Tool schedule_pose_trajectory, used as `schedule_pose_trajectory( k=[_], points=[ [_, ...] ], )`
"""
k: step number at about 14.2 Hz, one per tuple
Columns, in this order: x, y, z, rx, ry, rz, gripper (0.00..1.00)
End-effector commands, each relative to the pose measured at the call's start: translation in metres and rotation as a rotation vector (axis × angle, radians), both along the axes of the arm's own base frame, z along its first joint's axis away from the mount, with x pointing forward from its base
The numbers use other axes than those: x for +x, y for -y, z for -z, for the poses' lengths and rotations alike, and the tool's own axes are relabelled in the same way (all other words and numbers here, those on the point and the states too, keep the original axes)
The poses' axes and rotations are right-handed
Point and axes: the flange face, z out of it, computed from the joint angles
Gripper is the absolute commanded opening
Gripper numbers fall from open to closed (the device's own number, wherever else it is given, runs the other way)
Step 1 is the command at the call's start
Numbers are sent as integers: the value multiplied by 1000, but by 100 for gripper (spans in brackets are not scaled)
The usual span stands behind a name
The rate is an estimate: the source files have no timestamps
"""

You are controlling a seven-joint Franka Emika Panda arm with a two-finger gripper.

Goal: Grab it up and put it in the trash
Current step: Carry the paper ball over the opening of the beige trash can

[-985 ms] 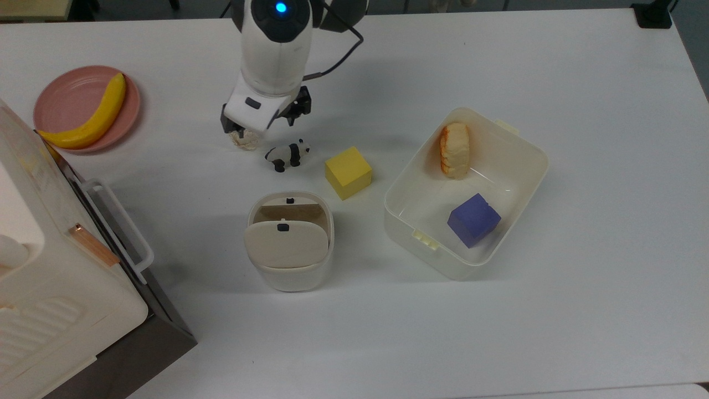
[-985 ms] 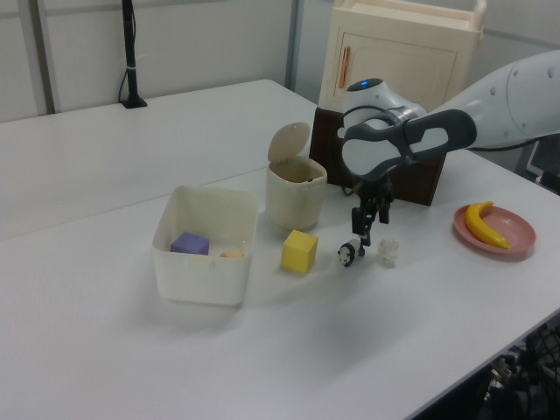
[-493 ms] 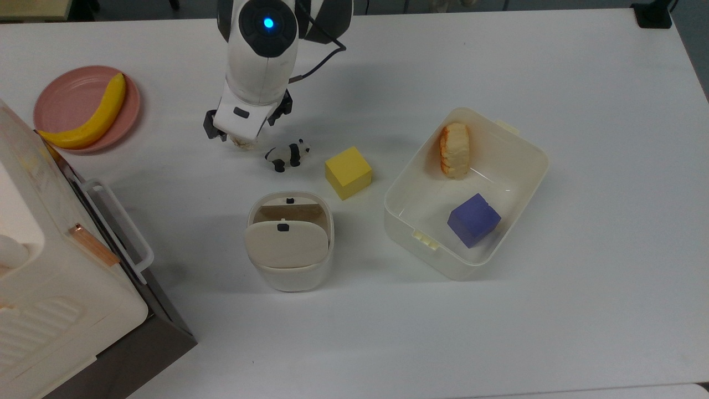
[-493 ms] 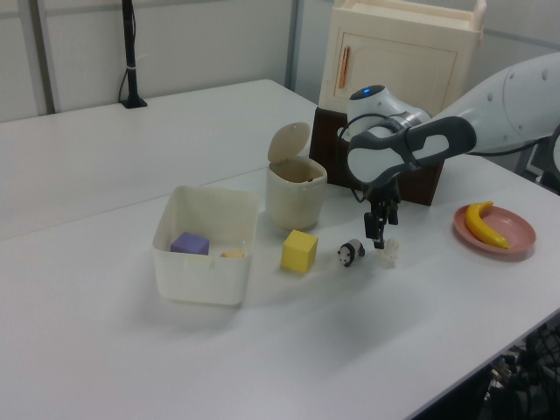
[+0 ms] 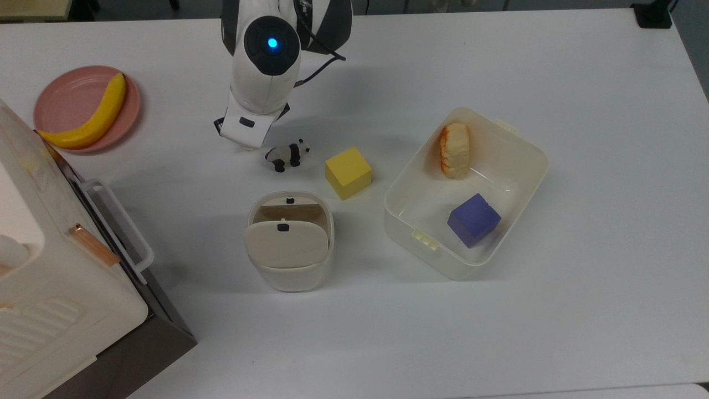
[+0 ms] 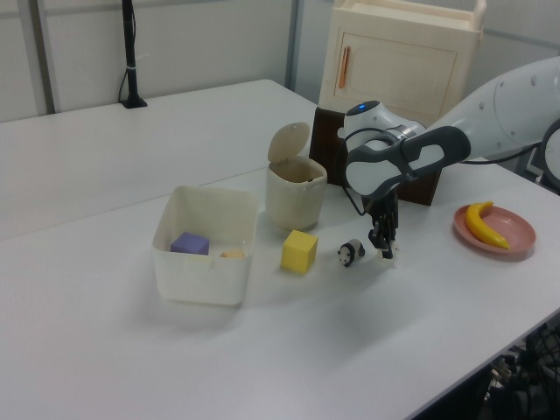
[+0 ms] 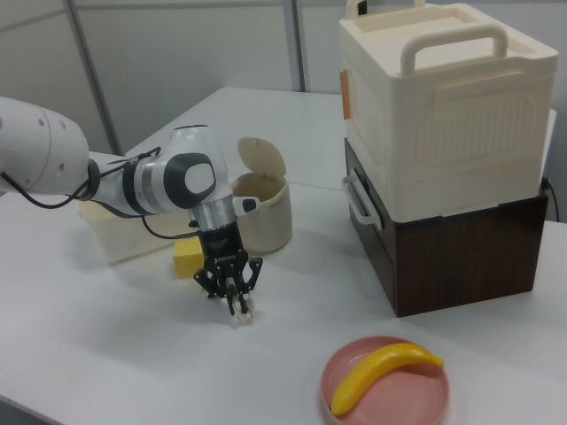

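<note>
Two dark fingers (image 7: 232, 299) of the gripper (image 7: 237, 307) reach down to the white table (image 5: 554, 332) around the crumpled paper ball (image 7: 242, 313), one on each side; whether they already pinch it I cannot tell. Just beside the gripper in the left view stands a little panda toy (image 6: 350, 253), then a yellow cube (image 6: 299, 251). Behind those sits the trash bin (image 6: 295, 190), its flap lid (image 6: 287, 142) tipped up. A banana (image 6: 482, 222) lies on a pink plate (image 6: 520, 236), well apart.

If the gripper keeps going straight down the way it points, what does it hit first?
Most likely the paper ball, sitting right at the tips of the gripper in the right view, then the table beneath it.
</note>
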Motion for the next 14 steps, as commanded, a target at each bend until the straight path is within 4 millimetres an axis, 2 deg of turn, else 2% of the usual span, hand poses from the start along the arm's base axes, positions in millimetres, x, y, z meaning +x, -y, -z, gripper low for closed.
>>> schedule_pose_trajectory(
  k=[1, 2, 3, 4, 6, 10, 12, 13, 14],
  points=[
    [-3, 4, -20, -11, -4, -38, 0],
    [-2, 4, -26, -8, 9, -32, 0],
    [7, 7, -44, -5, 49, -22, 0],
    [22, 7, -74, 2, 113, -7, 0],
    [43, -1, -114, 64, 201, 32, 0],
    [74, -20, -164, 175, 403, 110, 0],
    [94, -31, -156, 199, 540, 233, 0],
    [101, -44, -148, 212, 578, 272, 0],
    [110, -58, -135, 230, 623, 337, 6]
  ],
)
